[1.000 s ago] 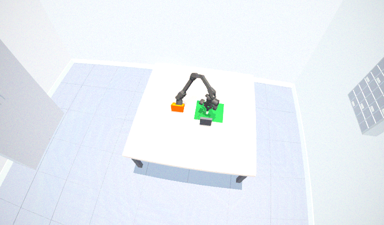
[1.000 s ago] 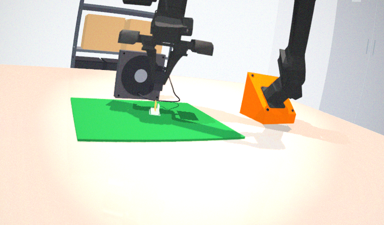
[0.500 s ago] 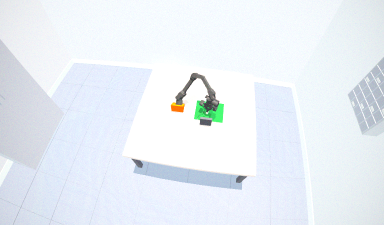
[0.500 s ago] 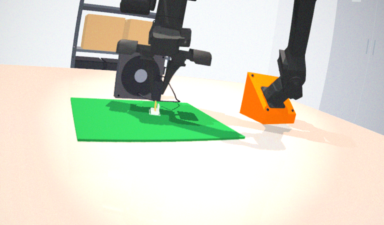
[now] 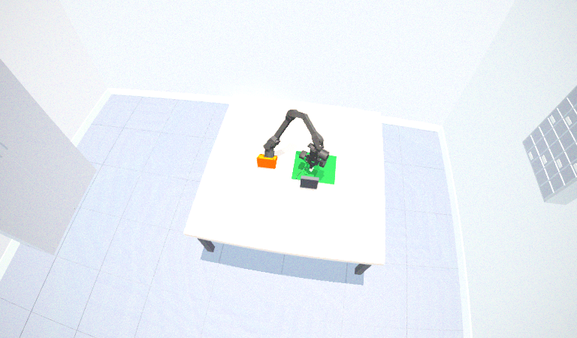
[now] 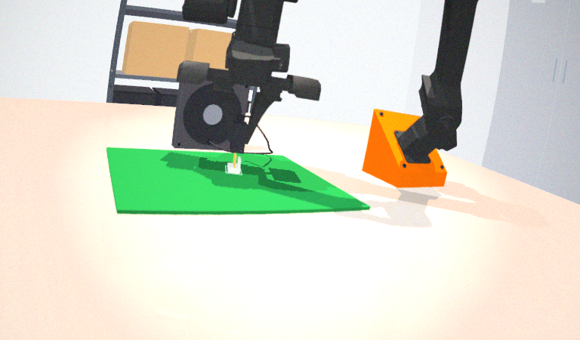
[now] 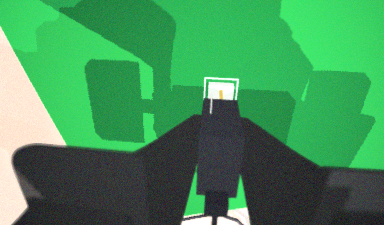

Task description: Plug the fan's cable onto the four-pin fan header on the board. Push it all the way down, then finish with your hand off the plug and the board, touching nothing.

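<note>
The green board [image 5: 329, 177] [image 6: 171, 202] [image 7: 340, 15] lies flat on the table. The small white header [image 6: 233, 171] [image 7: 214, 88] stands on it, with yellowish pins [image 6: 234, 160] [image 7: 221, 94] pointing up. My gripper [image 5: 312, 166] [image 6: 237, 144] [image 7: 219, 124] is shut on the dark cable plug [image 7: 220, 155]. The plug's lower end is close to the pin tips in the exterior view; whether they touch cannot be told. In the wrist view the plug covers the header's near side. The thin dark cable [image 6: 268, 141] runs from the plug area toward the fan [image 5: 309, 182] [image 6: 212, 114].
The fan stands upright at the board's edge, close to my gripper. The orange base block [image 5: 267, 161] [image 6: 384, 156] carries the arm and stands on the table [image 5: 272, 215] [image 6: 214, 276] to one side of the board. A shelf with cardboard boxes [image 6: 155, 50] is in the background.
</note>
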Robot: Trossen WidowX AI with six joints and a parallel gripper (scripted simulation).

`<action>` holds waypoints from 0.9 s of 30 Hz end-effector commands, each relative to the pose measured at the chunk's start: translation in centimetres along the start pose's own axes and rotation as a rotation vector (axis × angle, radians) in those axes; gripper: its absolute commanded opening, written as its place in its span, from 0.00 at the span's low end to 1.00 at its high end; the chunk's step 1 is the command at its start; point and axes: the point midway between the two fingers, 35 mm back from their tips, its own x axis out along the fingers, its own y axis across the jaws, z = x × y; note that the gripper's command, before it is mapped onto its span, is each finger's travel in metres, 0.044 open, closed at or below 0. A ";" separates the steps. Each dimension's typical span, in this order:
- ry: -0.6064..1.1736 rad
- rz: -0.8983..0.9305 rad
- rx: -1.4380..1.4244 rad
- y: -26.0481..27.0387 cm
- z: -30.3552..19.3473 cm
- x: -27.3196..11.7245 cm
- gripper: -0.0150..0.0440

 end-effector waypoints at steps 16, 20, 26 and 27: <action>-0.003 0.002 -0.002 -0.2 0.1 0.1 0.25; -0.003 0.002 -0.002 -0.2 0.1 0.2 0.25; -0.003 0.002 -0.001 -0.2 0.1 0.3 0.25; -0.003 0.002 0.000 -0.1 0.1 0.3 0.25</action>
